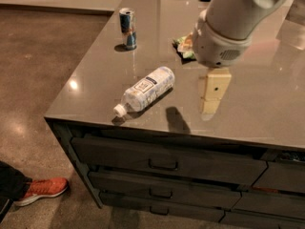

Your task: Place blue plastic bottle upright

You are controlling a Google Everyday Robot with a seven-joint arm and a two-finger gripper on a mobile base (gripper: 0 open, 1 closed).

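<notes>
The blue plastic bottle [145, 89] lies on its side near the front left of the grey counter [95, 75]. It is clear and ribbed with a white-and-blue label. Its white cap [118, 110] points toward the front edge. My gripper [210, 106] hangs beige below the large white wrist [224, 27], over the counter to the right of the bottle and apart from it. It holds nothing that I can see. Its shadow [175, 120] falls on the counter between it and the bottle.
A slim blue-and-silver can [127, 28] stands upright at the back left. A green snack bag [183, 46] lies behind my wrist, mostly hidden. Drawers [162, 163] run below the counter's front edge. A red shoe [43, 189] is on the floor at lower left.
</notes>
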